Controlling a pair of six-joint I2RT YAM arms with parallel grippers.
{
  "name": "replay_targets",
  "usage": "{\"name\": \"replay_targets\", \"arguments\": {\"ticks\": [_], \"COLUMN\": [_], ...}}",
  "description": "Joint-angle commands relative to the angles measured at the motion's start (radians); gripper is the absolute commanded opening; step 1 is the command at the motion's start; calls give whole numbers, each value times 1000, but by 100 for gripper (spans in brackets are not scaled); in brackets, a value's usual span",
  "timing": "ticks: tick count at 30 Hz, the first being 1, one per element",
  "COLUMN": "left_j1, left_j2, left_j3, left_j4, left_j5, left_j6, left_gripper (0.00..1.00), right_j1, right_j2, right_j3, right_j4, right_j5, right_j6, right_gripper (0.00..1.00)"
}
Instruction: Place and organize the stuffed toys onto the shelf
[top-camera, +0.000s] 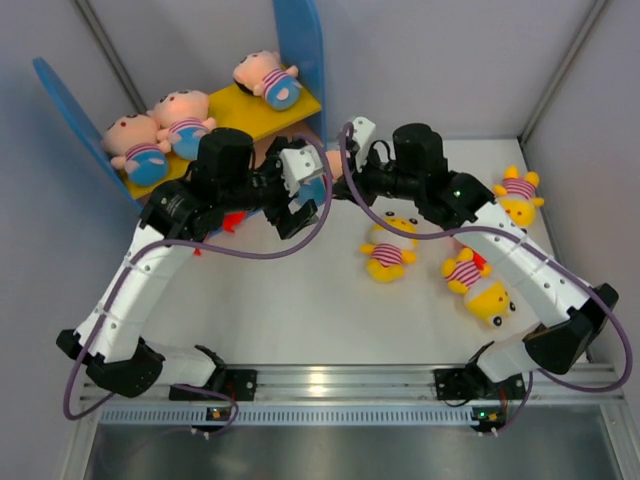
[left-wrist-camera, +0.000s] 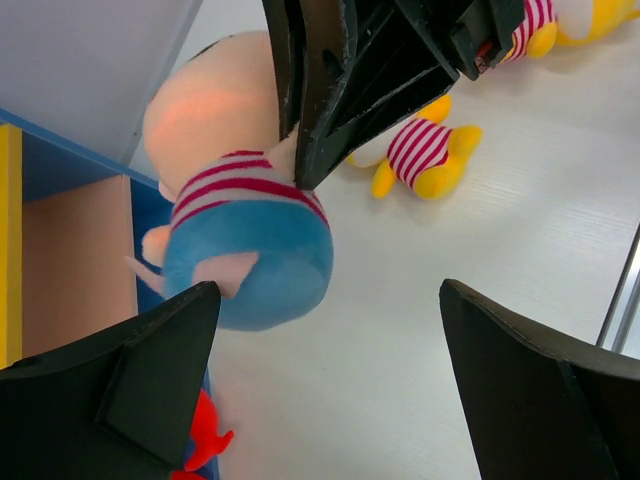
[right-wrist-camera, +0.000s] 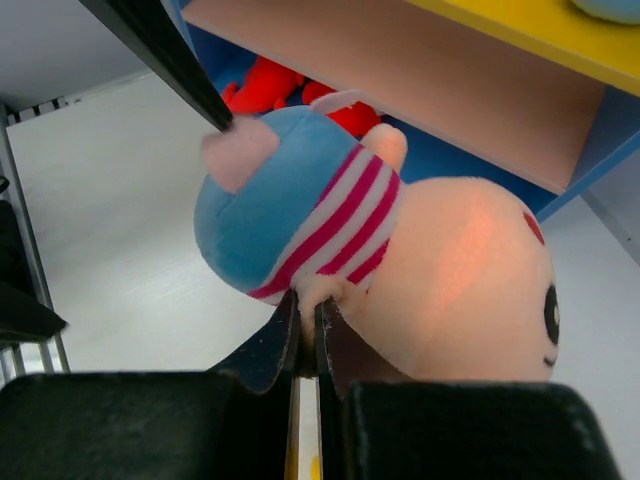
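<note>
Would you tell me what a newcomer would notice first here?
A pink-faced doll, pinched by the right gripper, is held before the shelf, the left gripper open beside it. Three similar dolls lie on the yellow upper board; yellow toys lie scattered on the table at right.

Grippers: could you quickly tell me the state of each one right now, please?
Left gripper: open, holding nothing.
Right gripper: shut on the pink-faced doll.
</note>
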Motion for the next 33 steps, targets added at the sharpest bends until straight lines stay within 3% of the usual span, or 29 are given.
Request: {"name": "replay_targets", "arguments": {"ticks": [1, 4, 8, 13, 16, 21, 33], "left_j1": [-37, -38, -37, -37, -37, -37, -37], "left_j2": [21, 39, 0, -103, -161, -182, -142], "left_j3": [7, 29, 47, -20, -112, -197, -109], "left_j4": [18, 18, 17, -15, -61, -63, -64], "left_j5": [-86, -141, -155, 1, 49, 45, 95], "left_j6": [41, 124, 247, 328, 351, 374, 333], "left_gripper": [97, 98, 99, 99, 99, 98, 95], "right_j1": [30, 40, 40, 27, 23, 24, 23], "right_j2": [-32, -55, -82, -133, -142, -130, -125], "right_j3": [10, -22, -27, 4, 33, 57, 39], "right_j4": [153, 188, 77, -72, -145, -155, -111], "right_j5": [2, -99, -205, -325, -383, -385, -431], "right_j6": [43, -17, -207, -486, -572, -553, -557], "right_gripper": [0, 0, 0, 0, 0, 0, 0]}}
